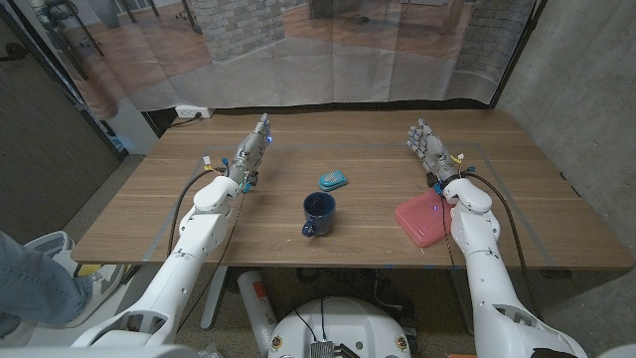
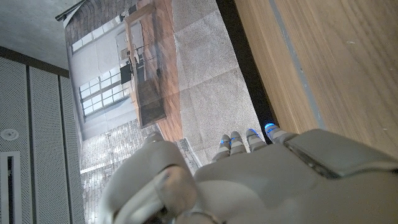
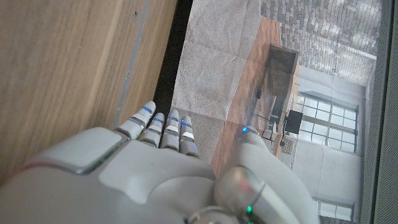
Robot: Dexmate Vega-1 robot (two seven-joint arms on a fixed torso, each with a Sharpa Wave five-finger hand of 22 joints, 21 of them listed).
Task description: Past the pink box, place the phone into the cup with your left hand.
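Note:
A dark blue cup [image 1: 318, 212] stands near the middle of the wooden table [image 1: 298, 239], handle toward the front. Just behind it lies a small teal phone [image 1: 333, 181]. A pink box [image 1: 423, 219] lies to the cup's right, beside my right forearm. My left hand [image 1: 253, 145] is raised over the table's far left part, fingers straight and holding nothing, well left of the phone. My right hand [image 1: 428, 145] is held up open at the far right, behind the pink box. In the wrist views, the left hand [image 2: 249, 180] and the right hand [image 3: 155, 174] point toward the table's far edge.
A sheet printed with a picture of a room hangs behind the table. A person's leg in jeans [image 1: 30, 283] shows at the front left, beside the table.

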